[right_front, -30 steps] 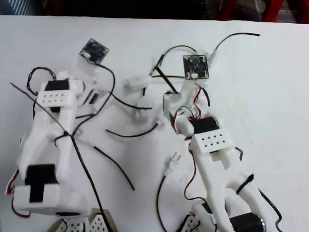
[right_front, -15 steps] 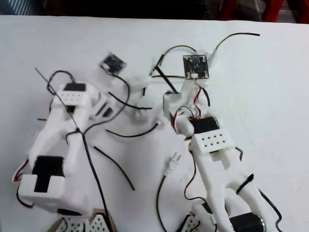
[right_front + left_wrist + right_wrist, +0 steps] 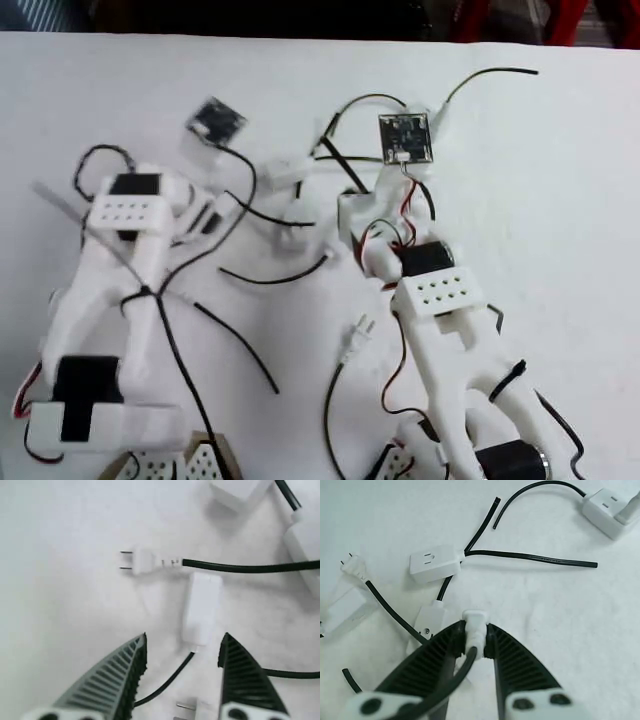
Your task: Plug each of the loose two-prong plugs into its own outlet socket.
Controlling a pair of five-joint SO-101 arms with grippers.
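We find the right tool [image 3: 475, 628] clamped on a plug [image 3: 474, 617] and the left tool [image 3: 183, 639] wide apart over a socket block [image 3: 201, 605]. A second plug [image 3: 355, 335] lies at six o'clock on the table [image 3: 560, 250]. We advise squaring the prongs before pressing.

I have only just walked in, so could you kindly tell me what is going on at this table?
Two arms sit among plugs and sockets on a white table. The right hand is shut on a white plug, with an outlet socket lying ahead of it. The left hand is open above a white block, beside a loose two-prong plug. Another loose plug lies by the right arm.
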